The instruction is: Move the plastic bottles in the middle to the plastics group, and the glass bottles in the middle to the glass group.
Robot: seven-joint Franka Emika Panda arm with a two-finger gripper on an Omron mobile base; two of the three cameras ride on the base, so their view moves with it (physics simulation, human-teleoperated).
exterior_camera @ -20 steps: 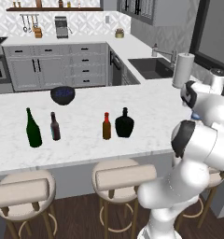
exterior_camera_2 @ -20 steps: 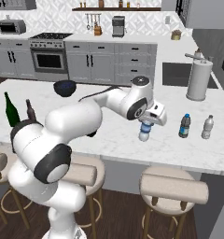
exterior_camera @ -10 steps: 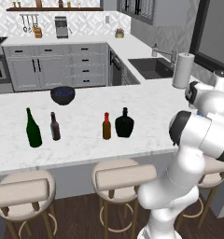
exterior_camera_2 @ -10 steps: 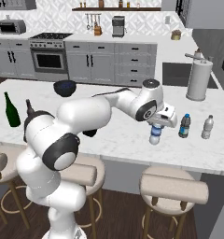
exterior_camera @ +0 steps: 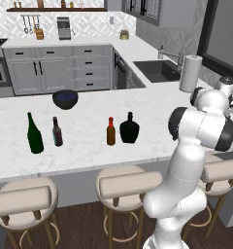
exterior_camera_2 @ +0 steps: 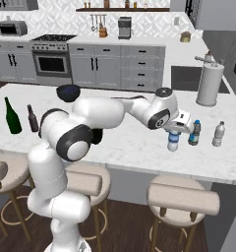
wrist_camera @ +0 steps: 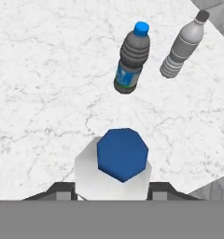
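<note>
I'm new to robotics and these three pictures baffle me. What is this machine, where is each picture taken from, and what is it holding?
It is a white robot arm on a driving base, in a rendered kitchen. Two cameras ride behind it, left and right; the third sits on its hand, looking down along the fingers. On the marble counter stand a green bottle, a brown bottle, a slim amber bottle and a squat black bottle, plus a dark bowl. The gripper holds a small water bottle upright, close beside two similar ones: a blue-capped bottle and a greyish bottle.
</note>
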